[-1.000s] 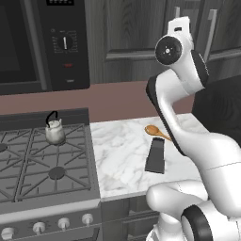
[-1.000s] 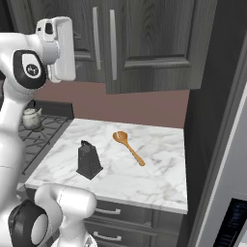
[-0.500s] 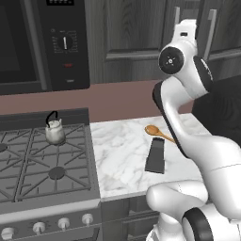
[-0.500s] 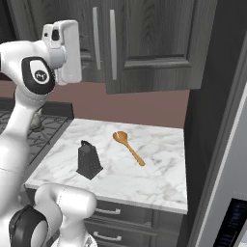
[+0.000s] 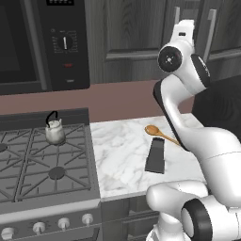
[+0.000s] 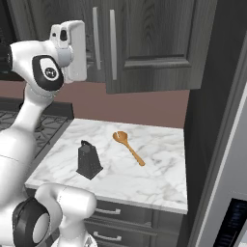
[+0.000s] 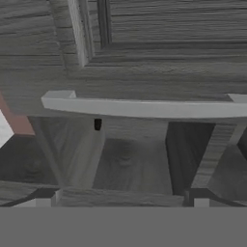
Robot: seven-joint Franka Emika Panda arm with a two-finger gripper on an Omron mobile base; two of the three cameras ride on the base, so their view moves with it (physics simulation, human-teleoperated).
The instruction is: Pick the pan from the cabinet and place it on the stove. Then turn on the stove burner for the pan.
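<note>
The cabinet (image 5: 136, 37) (image 6: 149, 43) hangs above the counter with the right door only ajar, so the pan is hidden. My gripper (image 7: 123, 198) is raised to the doors, and its hand (image 6: 72, 48) sits just left of the two silver bar handles (image 6: 95, 38). In the hand view one bar handle (image 7: 144, 108) lies across the picture just beyond my fingertips (image 7: 43, 198), which stand wide open and hold nothing. The stove (image 5: 28, 162) (image 6: 48, 128) lies lower left, with its knobs (image 5: 61, 222) along the front.
A small silver kettle (image 5: 54, 132) stands on the stove's back grate. A wooden spoon (image 5: 157, 132) (image 6: 128, 147) and a dark grater (image 5: 155, 155) (image 6: 88, 160) lie on the marble counter (image 5: 117, 155). A black microwave (image 5: 42, 42) hangs at the left and a tall dark unit (image 6: 222, 120) rises on the right.
The hand has edged closer to the cabinet doors and their bar handles, and the upper arm has shifted with it. The jaws stay open. Nothing on the counter has moved.
</note>
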